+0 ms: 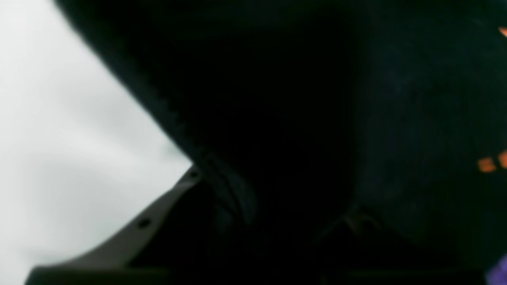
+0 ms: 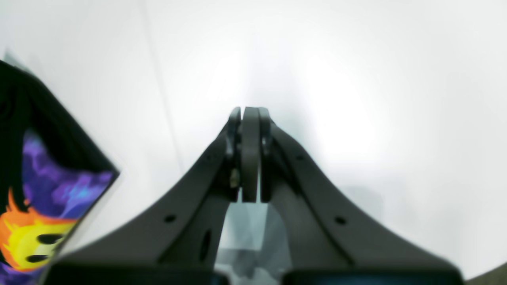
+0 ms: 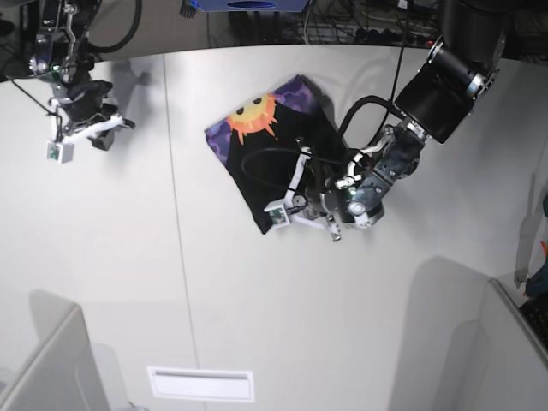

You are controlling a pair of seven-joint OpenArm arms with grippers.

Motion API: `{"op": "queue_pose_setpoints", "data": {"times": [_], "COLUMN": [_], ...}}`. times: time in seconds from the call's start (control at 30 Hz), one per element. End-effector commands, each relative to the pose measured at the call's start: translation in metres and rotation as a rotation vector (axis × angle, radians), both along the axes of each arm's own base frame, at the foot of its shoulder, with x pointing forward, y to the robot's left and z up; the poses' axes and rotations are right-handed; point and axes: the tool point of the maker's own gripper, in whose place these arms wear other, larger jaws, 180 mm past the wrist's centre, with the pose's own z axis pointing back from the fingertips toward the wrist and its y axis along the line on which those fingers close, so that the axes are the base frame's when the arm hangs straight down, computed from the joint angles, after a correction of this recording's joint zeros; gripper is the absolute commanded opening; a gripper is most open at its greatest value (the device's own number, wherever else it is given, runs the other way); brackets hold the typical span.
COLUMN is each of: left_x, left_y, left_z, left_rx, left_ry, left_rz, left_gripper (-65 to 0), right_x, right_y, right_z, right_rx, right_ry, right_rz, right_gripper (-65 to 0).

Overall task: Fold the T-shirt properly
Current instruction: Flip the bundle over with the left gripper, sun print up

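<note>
- One T-shirt (image 3: 276, 158) lies on the white table (image 3: 128, 282), already folded into a compact slanted block, with the sun print facing up at its far end.
- Left gripper (image 3: 315, 210) is low over the near edge of the shirt. Its wrist view is filled almost wholly with black cloth (image 1: 301, 118), with a hem running right up to one finger (image 1: 158, 213). The jaws look drawn nearly together, apparently on a pinch of that hem, though the dark and blur keep me from being sure.
- Right gripper (image 2: 250, 154) hangs well away to the side over bare table. Its fingers are pressed fully together and hold nothing; only a printed corner of the shirt (image 2: 43, 198) shows off to its side.
- Handling, as I judge it: the cloth is light, soft and limp, so it will droop and slide rather than hold a shape.
- Best hold is probably a thin pinch at a hem or corner just beneath the fingertips, taking all the stacked layers together so the fold does not peel open.
</note>
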Motion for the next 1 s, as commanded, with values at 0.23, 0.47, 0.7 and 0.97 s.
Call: {"op": "queue_pose_setpoints", "data": {"times": [0.23, 0.47, 0.7, 0.97], "left_x": [0.000, -0.011, -0.030, -0.025], "left_y": [-0.058, -0.100, -0.121, -0.122], "left_z": [-0.003, -0.001, -0.008, -0.005], "left_rx": [0.058, -0.030, -0.014, 0.006], "left_ry": [-0.136, -0.113, -0.167, -0.197], "left_rz": [-0.212, -0.307, -0.491, -0.502], "left_gripper": [-65.0, -65.0, -65.0, -65.0], "right_x": [0.001, -0.004, -0.005, -0.011], "right_y": [-0.007, -0.013, -0.014, -0.014], "right_z": [0.002, -0.011, -0.013, -0.025], "right_rx": [0.002, 0.009, 0.009, 0.018], "right_ry": [-0.025, 0.012, 0.016, 0.050], "right_rz": [-0.023, -0.047, -0.049, -0.057], "right_gripper": [-65.0, -65.0, -65.0, -65.0]}}
